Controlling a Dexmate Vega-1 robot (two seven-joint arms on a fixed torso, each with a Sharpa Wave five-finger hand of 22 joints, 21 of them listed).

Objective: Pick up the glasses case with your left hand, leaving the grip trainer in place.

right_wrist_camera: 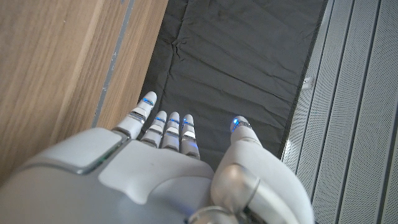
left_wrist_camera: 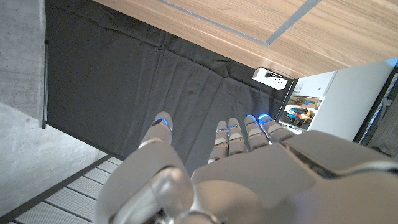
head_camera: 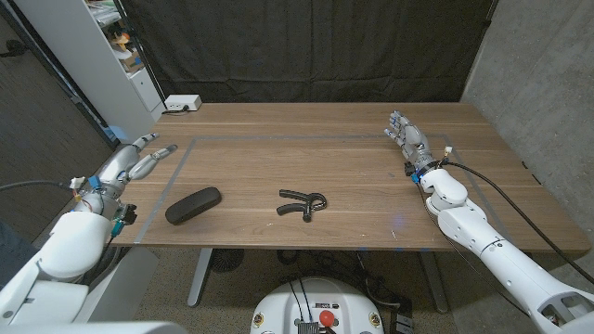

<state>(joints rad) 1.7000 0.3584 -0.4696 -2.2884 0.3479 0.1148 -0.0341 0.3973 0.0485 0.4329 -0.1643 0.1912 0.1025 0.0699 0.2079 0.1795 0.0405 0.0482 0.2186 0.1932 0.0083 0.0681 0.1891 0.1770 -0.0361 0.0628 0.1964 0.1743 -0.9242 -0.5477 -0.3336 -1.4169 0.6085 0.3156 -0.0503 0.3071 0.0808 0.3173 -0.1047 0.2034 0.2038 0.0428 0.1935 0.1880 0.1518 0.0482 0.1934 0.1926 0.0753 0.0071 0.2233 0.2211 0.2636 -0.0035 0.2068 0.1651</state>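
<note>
A black oblong glasses case (head_camera: 193, 205) lies on the wooden table (head_camera: 325, 130) at the left of the front half. To its right a black grip trainer (head_camera: 303, 204) lies near the table's middle front. My left hand (head_camera: 132, 163) hovers at the table's left edge, behind and left of the case, fingers stretched out and holding nothing; the same hand (left_wrist_camera: 249, 168) fills the lower part of the left wrist view. My right hand (head_camera: 411, 144) is at the right side of the table, far from both objects, fingers extended and empty, seen again (right_wrist_camera: 168, 168) in the right wrist view.
A white power strip (head_camera: 182, 103) sits at the table's back left corner. A white shelf unit (head_camera: 102, 56) stands beyond the left side. A black curtain (head_camera: 306, 46) hangs behind the table. Thin tape lines (head_camera: 278, 139) mark a rectangle on the tabletop.
</note>
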